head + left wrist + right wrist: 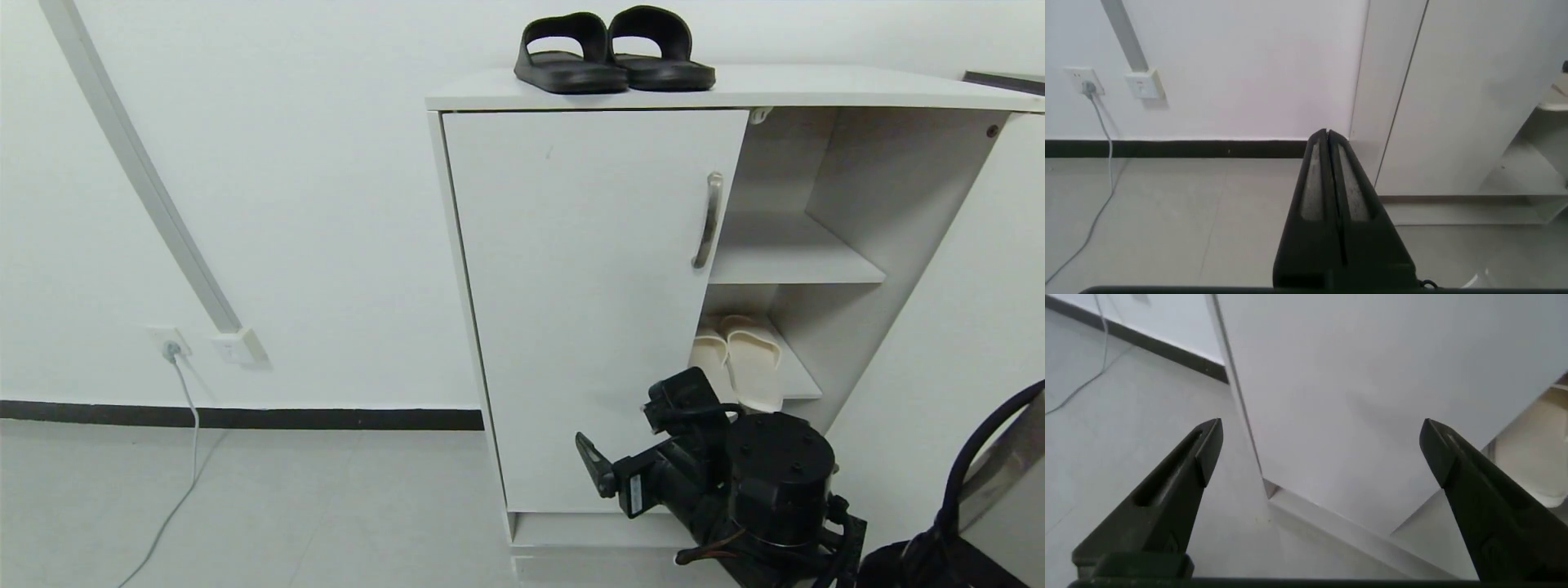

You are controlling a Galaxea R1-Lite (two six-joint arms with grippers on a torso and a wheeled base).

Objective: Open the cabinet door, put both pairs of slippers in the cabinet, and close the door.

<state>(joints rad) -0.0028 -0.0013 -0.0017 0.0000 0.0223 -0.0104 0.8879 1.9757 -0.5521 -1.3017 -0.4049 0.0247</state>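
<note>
The black slippers (588, 73) sat at the front edge of the cabinet (816, 86) top. The cream slippers (755, 371) lay on its lower shelf, apparently side by side. The right gripper (1320, 429) gaped wide before the closed door (588, 310); the left gripper (1327, 147) was pressed together.

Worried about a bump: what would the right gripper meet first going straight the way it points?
Probably the closed cabinet door, low on its panel: the open right gripper faces it, though how far off is unclear.
</note>
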